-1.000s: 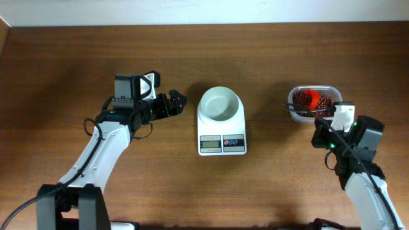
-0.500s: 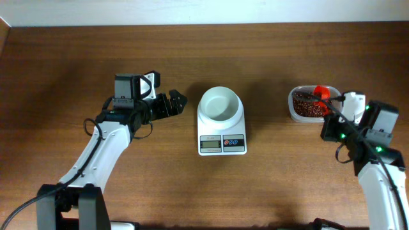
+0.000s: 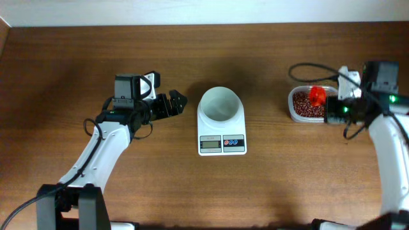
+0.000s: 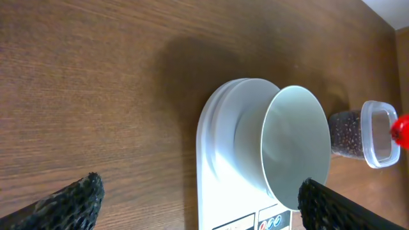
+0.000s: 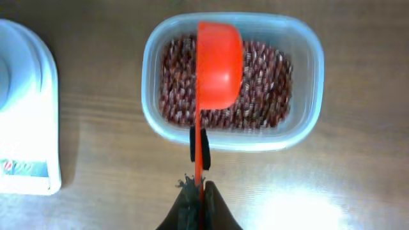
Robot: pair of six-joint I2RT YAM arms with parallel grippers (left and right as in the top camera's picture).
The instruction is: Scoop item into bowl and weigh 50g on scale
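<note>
My right claw (image 5: 198,191) is pinched tight on the thin handle of the red scoop (image 5: 217,64). The scoop's cup hangs straight ahead of the fingertips, over the red-brown beans (image 5: 268,76) in the clear plastic container (image 5: 310,64). I see no beans in the cup. The left claw (image 3: 176,104) is spread wide and holds nothing. The white bowl (image 3: 220,104) sits just ahead of it on the kitchen scale (image 3: 222,144) and looks empty.

I judge the step in hand is loading scoop 1. I'd dip the cup's lip into the heap ahead, roll the wrist level and lift clear of the container rim. Then I'd carry it slowly toward the bowl, off to this claw's left, so nothing spills.
</note>
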